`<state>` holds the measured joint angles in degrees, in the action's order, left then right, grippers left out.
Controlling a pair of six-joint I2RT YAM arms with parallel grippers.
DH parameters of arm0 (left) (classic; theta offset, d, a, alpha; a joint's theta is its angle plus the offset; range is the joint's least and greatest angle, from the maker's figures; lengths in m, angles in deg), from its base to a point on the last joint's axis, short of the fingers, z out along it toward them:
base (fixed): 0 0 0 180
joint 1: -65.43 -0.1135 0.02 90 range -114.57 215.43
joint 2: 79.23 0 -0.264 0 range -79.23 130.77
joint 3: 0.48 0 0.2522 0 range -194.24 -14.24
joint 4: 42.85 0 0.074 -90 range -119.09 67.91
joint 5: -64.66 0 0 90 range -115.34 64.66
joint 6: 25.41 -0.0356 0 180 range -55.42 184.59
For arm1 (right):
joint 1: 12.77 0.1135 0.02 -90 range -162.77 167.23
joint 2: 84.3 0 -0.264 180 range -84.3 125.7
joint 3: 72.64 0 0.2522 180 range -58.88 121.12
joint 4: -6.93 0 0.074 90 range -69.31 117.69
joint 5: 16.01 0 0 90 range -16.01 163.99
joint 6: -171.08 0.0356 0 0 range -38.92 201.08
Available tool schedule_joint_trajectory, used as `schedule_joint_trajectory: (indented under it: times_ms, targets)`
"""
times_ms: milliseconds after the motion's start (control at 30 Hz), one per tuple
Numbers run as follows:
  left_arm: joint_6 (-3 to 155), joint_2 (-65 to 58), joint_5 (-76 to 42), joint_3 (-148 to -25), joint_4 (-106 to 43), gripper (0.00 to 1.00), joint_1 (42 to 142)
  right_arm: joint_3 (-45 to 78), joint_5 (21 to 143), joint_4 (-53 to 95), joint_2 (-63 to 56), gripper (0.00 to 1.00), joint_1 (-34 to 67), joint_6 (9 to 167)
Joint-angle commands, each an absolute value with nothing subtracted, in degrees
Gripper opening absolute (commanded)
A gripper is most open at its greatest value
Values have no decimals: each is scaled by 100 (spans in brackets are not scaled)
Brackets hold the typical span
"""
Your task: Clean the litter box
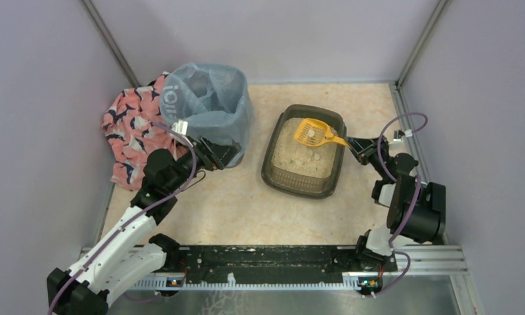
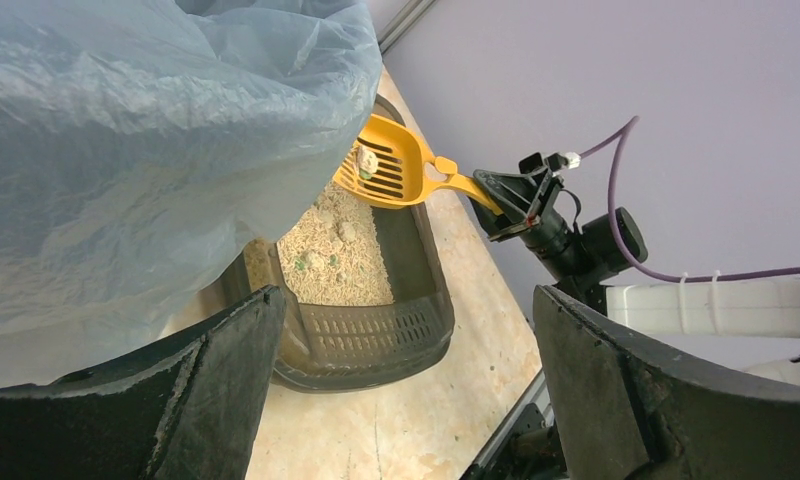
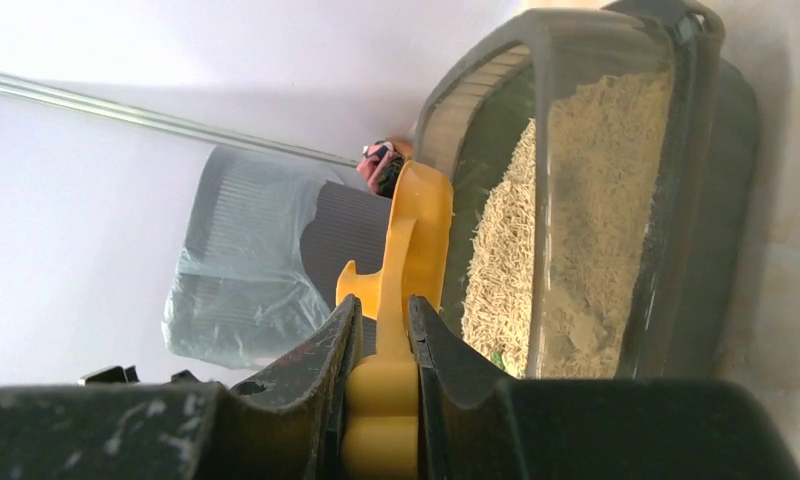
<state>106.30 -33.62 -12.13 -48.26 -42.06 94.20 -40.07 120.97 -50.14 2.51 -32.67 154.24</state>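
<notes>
Top external: right pincer (image 1: 358, 146) clamps the yellow scoop (image 1: 311, 133) by its handle, loaded blade raised over the litter box (image 1: 302, 178) mid-table (image 1: 247, 210), likely sifting before dumping. Left pincer (image 1: 215, 154) gapes idle beside the bagged bin (image 1: 210, 105).

A robotics lab test cell: plain lilac panel walls (image 1: 260, 33) framed by aluminium posts (image 1: 109, 39) enclose a beige tabletop (image 1: 233, 203), with two robot arms (image 1: 125, 230) bolted to a mounting rail (image 1: 266, 266) along its near edge.
</notes>
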Motion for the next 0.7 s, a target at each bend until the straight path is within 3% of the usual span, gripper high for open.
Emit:
schedule_joint_trajectory:
  times_ms: [0, 167, 300, 467, 667]
  targets:
    - [10512, -3468, -1271, -5006, -4193, 99, 9449, -3967, 11944, -5199, -156, 0, -3559, 15284]
    - [10509, -3519, -1299, -4954, -4180, 99, 9446, -3909, 11798, -4298, -498, 0, -3421, 14810]
    - [10298, -3786, -1590, -4990, -3858, 99, 9482, -3318, 11900, -2635, -705, 0, -3113, 13876]
    - [10132, -4095, -1807, -4971, -3577, 99, 9484, -3039, 11971, -2162, -836, 0, -3153, 13737]
    - [10034, -4232, -1881, -5089, -3330, 99, 9481, -3302, 12120, -2947, -1073, 0, -3311, 14637]
